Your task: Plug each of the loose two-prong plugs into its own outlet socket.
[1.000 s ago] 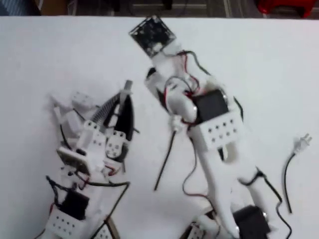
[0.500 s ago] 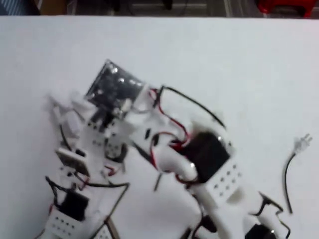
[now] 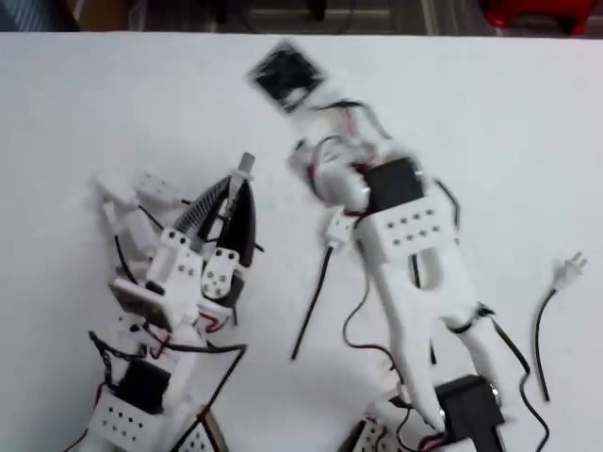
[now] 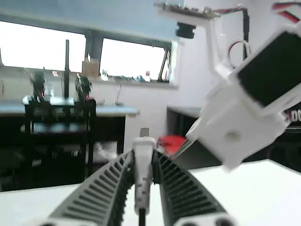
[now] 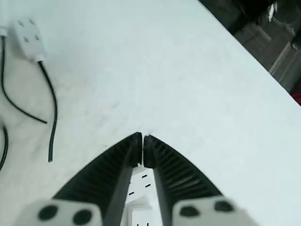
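Left jaws clamp shut on a white two-prong plug (image 4: pixel 142 169), its prongs past their tips. Right jaws, closed, grip nothing; a white plastic outlet socket (image 5: pixel 139 184) lies on the table beneath them. The plug may twist in that pinch and miss the slots.

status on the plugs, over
Left pincer shut on plug. Right pincer shut and empty, socket on table. Second plug loose on table.
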Controlling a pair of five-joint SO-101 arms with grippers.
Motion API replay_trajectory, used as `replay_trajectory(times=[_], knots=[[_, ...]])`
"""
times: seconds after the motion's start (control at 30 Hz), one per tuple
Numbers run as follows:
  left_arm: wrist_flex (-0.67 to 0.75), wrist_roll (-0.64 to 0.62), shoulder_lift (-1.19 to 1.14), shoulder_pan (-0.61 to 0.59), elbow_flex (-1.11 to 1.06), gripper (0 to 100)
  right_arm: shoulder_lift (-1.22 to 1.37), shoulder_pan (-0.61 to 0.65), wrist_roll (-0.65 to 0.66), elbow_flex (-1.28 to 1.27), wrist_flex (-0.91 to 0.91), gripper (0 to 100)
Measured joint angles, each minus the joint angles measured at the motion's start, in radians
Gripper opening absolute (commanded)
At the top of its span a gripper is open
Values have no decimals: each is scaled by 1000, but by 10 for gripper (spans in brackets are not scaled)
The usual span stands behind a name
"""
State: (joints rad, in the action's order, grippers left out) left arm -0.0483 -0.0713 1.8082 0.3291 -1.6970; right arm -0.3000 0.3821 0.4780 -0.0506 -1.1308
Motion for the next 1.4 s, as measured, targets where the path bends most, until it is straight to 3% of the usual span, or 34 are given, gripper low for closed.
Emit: replay_trajectory(times=[0.23,0.57,0.7,0.97,1.17,1.4], knots=[[0,2,2,3,0,23,-138,-55,5,2,-17,19],[0,2,2,2,0,23,-338,304,8,-6,-101,19],[0,2,2,2,0,23,-311,338,8,-51,-69,19],[-3,0,-6,-41,0,23,-158,193,9,-118,71,19],[0,2,-2,-44,2,23,-18,-64,74,-132,112,19],[0,2,0,-48,2,23,-103,-97,83,-132,109,19]])
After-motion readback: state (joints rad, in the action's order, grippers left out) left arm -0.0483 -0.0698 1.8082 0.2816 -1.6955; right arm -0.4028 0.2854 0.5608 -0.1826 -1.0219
